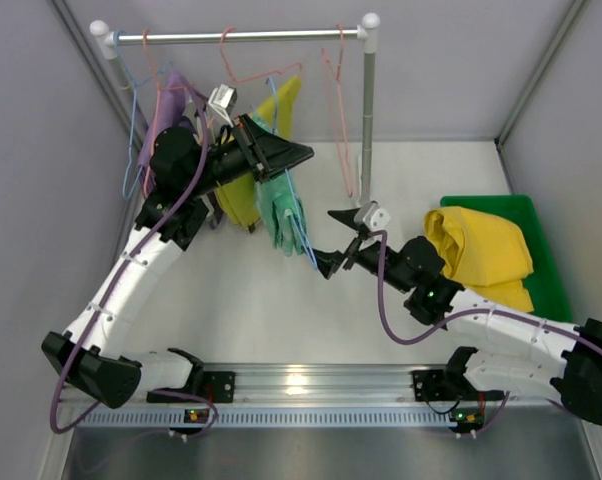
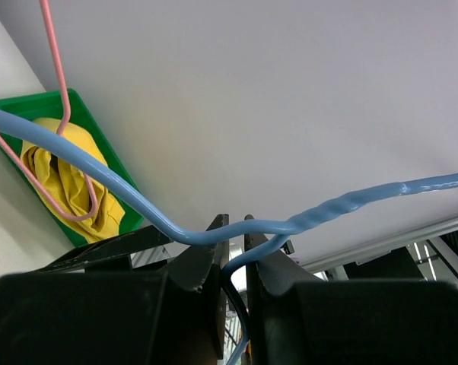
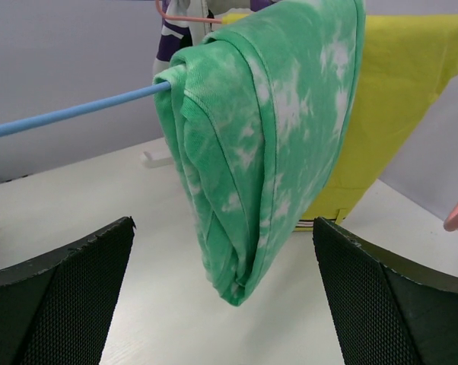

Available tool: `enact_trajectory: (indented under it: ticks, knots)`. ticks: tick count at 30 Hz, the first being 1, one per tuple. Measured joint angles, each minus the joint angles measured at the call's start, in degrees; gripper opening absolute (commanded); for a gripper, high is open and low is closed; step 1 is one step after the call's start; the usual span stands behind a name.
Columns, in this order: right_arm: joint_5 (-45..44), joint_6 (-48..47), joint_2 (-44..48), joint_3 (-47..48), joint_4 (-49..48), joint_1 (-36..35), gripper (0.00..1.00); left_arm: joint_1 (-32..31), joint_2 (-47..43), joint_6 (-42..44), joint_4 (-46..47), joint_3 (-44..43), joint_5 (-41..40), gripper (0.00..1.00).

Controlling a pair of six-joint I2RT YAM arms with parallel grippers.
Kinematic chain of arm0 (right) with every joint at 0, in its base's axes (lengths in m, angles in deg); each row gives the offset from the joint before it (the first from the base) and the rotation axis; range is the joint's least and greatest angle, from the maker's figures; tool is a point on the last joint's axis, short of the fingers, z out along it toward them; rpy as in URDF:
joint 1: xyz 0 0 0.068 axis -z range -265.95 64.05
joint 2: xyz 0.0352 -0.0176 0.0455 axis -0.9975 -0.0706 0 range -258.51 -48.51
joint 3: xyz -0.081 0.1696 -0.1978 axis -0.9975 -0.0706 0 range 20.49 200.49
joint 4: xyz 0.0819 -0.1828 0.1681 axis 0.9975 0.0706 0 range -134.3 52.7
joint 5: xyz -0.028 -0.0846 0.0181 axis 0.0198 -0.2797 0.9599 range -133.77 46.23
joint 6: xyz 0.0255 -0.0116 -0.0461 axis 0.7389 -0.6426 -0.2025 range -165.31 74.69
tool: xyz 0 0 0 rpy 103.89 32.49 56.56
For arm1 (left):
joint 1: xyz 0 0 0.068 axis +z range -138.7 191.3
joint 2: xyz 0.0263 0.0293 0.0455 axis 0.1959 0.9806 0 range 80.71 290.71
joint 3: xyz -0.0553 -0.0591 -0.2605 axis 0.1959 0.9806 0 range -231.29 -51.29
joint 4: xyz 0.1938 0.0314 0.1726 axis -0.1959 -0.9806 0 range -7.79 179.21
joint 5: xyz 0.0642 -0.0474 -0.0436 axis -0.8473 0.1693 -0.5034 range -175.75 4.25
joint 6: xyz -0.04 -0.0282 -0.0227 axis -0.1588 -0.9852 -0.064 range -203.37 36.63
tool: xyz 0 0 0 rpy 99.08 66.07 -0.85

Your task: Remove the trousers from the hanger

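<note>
- Green trousers (image 3: pixel 267 144) hang folded over the blue hanger (image 3: pixel 69 114), straight ahead of the right pincer (image 1: pixel 334 240), whose jaws stand wide apart.
- The left pincer (image 2: pixel 233 224) is clamped on the hanger's wire.
- Step in hand: approach. Next, likely, the right pincer advances, grips the fold and pulls it off.

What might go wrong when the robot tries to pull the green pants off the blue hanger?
1. The left gripper pinches only the thin wire of the blue hanger, so a hard tug might make it slip or twist.
2. The open right gripper faces the folded green trousers. If it closes too high, it might catch the hanger's bar as well and drag everything.
3. The yellow trousers hang just behind, so they might get grabbed too.
</note>
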Motion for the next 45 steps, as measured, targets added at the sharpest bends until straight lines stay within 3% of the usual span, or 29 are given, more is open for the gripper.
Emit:
enact_trajectory:
  ticks: [16, 21, 28, 45]
  knots:
    - [0.7, -3.6, -6.4, 4.0, -4.3, 0.0, 0.93, -0.7, 0.6, 0.1, -0.4, -2.4, 0.0, 0.00]
    - [-0.5, -5.4, -8.9, 4.7, -5.0, 0.2, 0.86, -0.7, 0.6, 0.1, -0.7, -3.0, 0.0, 0.00]
    - [-1.6, -7.1, -9.7, 4.9, -6.3, 1.0, 0.69, -0.7, 0.6, 0.0, -0.8, -3.7, 0.0, 0.00]
    - [-0.4, -8.2, -15.7, 10.8, -8.3, 1.9, 0.68, -2.1, 0.6, 0.1, -0.7, -3.9, -0.1, 0.00]
